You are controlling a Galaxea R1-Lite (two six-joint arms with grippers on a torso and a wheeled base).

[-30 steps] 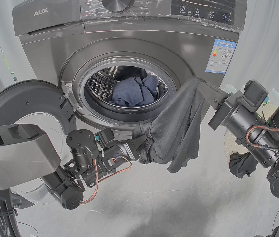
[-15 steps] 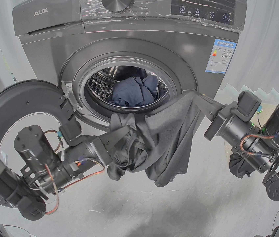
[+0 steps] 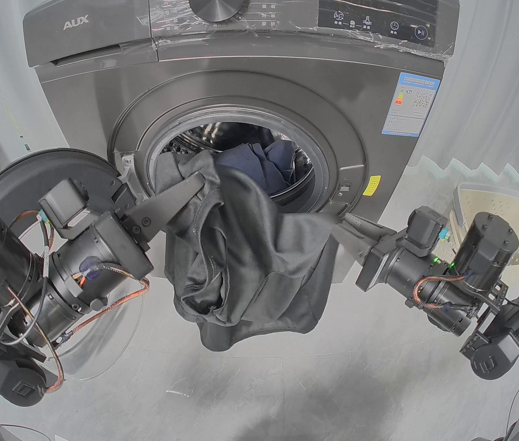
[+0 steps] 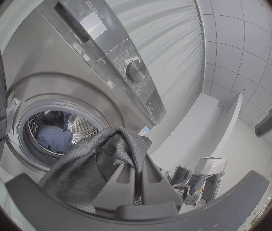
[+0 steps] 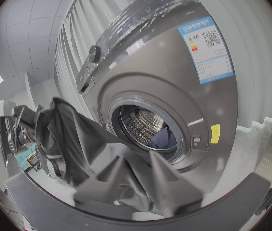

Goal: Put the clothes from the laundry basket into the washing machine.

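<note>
A grey washing machine (image 3: 241, 87) stands with its door (image 3: 33, 179) swung open at the left and blue clothes (image 3: 265, 157) in the drum. A dark grey garment (image 3: 253, 258) hangs across the opening, higher than before. The laundry basket (image 3: 504, 206), far right, is newly uncovered. The left gripper (image 3: 198, 179), fingers pinching one end of the garment, has risen to the drum's rim. The right gripper (image 3: 338, 222), fingers opening to release the other end, has sunk lower.
</note>
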